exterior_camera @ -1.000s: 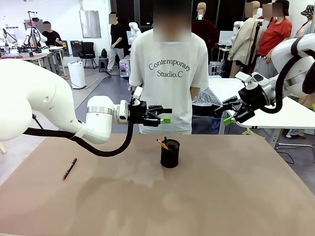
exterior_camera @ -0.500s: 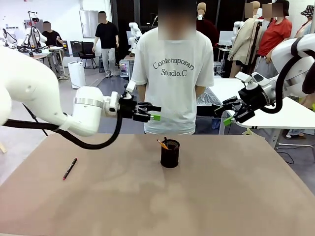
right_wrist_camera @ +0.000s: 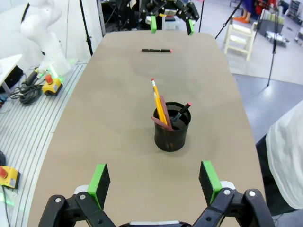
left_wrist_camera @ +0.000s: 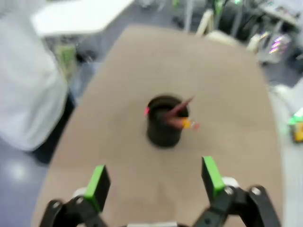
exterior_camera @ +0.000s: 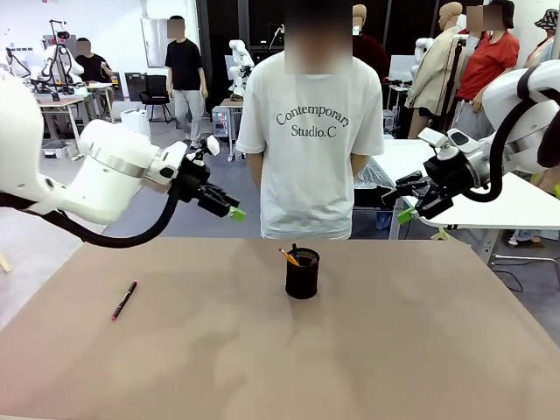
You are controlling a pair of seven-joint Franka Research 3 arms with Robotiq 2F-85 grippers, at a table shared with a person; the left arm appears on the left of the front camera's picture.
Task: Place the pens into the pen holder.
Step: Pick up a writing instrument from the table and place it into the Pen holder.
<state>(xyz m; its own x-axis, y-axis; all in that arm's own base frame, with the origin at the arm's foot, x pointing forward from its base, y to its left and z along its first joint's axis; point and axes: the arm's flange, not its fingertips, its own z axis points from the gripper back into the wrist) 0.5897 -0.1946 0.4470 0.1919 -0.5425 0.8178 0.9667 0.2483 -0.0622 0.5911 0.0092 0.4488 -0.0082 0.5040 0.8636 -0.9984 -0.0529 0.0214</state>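
- Brown tabletop [exterior_camera: 411,367]: the work surface, with a person in a white T-shirt [exterior_camera: 311,149] standing at its far edge.
- Left pincer [exterior_camera: 227,207]: raised near the far left corner with its green-padded fingers angled down toward the middle. The jaws are spread wide and hold nothing. Its own blurred wrist view looks at the holder, not at the loose pen.
- Right pincer [exterior_camera: 398,201]: raised near the far right corner, also gaping wide and empty.
- Small black wire-mesh cylindrical pen holder [exterior_camera: 302,278]: upright near the middle of the tabletop, a little toward the far edge. An orange-yellow pencil [right_wrist_camera: 158,101], a reddish-pink pen [right_wrist_camera: 164,113] and a dark stick with a red tip [right_wrist_camera: 182,111] lean inside it.
- Thin black pen with red ends [exterior_camera: 124,300]: the one piece left out. It lies flat close to the left edge, about halfway between the near and far edges and well apart from the pen holder.
  - Its long axis runs mostly from near edge to far edge, the far end slanting slightly toward the middle.
  - It sits below the left pincer, off toward the near left corner, so the left arm is clearly the nearer one.
  - A pick-up would likely need the left pincer's jaws set across that axis, closing roughly from left to right.
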